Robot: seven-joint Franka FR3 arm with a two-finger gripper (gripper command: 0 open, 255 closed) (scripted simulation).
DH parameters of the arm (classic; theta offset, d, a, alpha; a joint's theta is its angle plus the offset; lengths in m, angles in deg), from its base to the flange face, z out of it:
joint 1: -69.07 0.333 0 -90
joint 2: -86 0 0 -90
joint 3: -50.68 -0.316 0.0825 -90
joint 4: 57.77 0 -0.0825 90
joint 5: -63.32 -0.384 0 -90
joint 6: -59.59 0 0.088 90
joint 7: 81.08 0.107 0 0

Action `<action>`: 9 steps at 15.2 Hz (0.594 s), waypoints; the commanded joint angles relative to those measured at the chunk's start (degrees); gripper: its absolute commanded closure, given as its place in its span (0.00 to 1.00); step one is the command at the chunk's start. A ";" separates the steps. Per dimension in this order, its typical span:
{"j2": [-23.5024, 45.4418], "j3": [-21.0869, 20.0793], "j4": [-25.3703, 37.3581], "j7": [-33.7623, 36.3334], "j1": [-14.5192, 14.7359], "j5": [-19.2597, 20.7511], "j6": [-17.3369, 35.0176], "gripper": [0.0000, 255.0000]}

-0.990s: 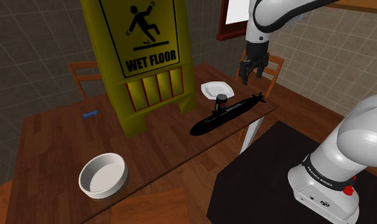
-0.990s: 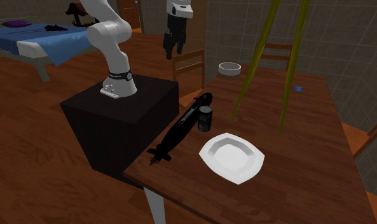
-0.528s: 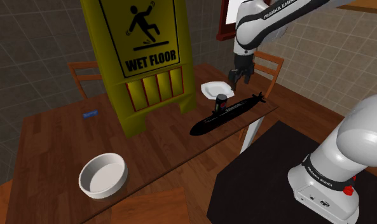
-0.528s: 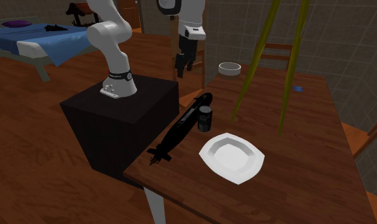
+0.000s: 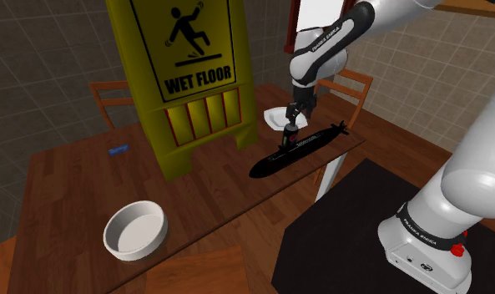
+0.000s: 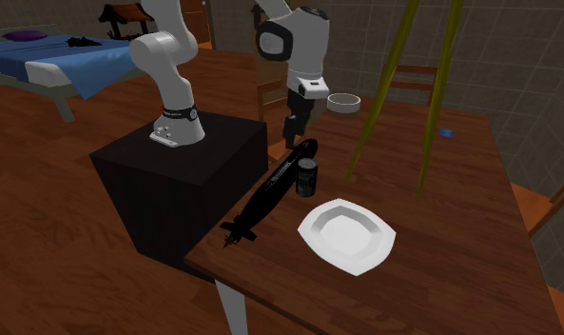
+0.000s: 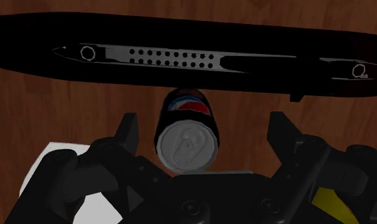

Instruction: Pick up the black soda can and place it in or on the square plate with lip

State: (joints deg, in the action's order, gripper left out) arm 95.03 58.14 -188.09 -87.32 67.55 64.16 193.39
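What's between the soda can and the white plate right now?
Nothing: in the second exterior view, bare tabletop separates the soda can from the square plate; the black submarine model lies on the can's far side.

White glossy arm [image 5: 475,167], rounded links, dark grey joint bands. White "FRANKA EMIKA" lettering [image 5: 330,37] on one link and on the round base; small red button [image 5: 459,249] there. All-black end effector [image 5: 291,119], two blocky fingers [image 7: 128,129], round screw recesses. Black box stand [image 5: 337,242].
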 commanded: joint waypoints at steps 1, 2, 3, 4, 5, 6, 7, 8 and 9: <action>4.36 -0.08 3.01 -1.06 -0.36 -0.86 1.59 0.00; 6.63 -0.18 4.61 -1.56 -0.58 -1.30 2.36 0.00; 8.90 -0.32 6.29 -2.04 -0.83 -1.72 3.05 0.00; 11.16 -0.47 8.04 -2.50 -1.10 -2.13 3.67 0.00; 11.31 -0.50 8.17 -2.52 -1.13 -2.15 3.70 0.00; 11.86 -0.55 8.04 -2.58 -1.19 -2.23 4.37 0.00; 12.41 -0.60 7.93 -2.64 -1.23 -2.32 5.04 0.00; 12.98 -0.65 7.83 -2.70 -1.28 -2.41 5.70 0.00; 13.55 -0.70 7.74 -2.76 -1.33 -2.50 6.35 0.00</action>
State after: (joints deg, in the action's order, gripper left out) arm 107.93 57.50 -180.18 -89.98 66.28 61.77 198.91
